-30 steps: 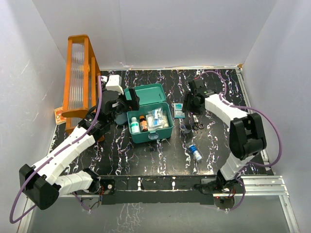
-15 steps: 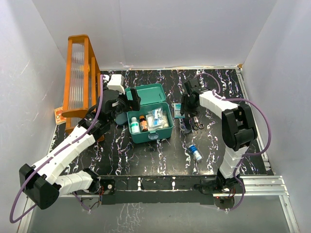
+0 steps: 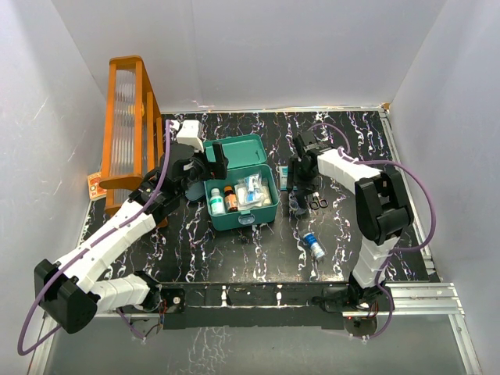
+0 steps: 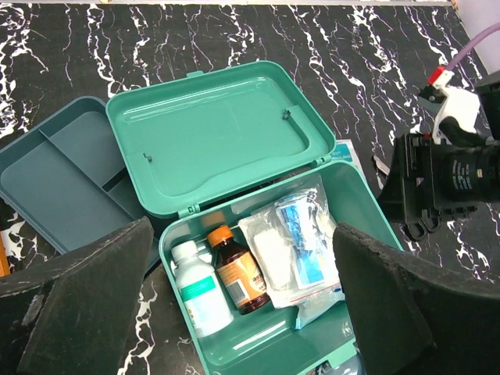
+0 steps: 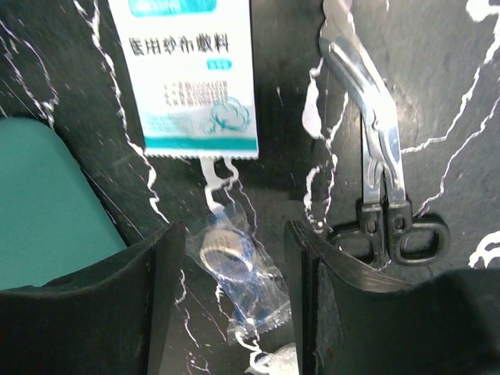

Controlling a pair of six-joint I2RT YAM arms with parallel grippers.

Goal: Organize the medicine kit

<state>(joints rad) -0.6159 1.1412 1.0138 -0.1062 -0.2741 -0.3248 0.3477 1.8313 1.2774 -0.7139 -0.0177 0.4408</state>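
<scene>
Medicine kit [image 4: 211,141], teal-green rectangular plastic box, lid open, centre of black marbled worktop [image 3: 195,250]. Right fingers [image 5: 101,312] half-open astride clear-wrapped blue packet [image 5: 234,273] at kit's 3 o'clock; should lower, centre, pinch mid-wrapper. Left fingers [image 4: 78,312] wide.

A black, white-veined table [image 3: 234,250] carries a tall orange rack [image 3: 129,133] upright at ten o'clock, with a small red card [image 3: 95,186] by its foot. A flat blue-teal divided tray [image 4: 55,172] lies inward of the rack. At three o'clock lie black-handled scissors [image 5: 377,148], beside a white cotton packet [image 5: 191,70] and a clear-wrapped blue item [image 5: 234,273]. A blue-and-white vial [image 3: 314,246] lies at four.
</scene>
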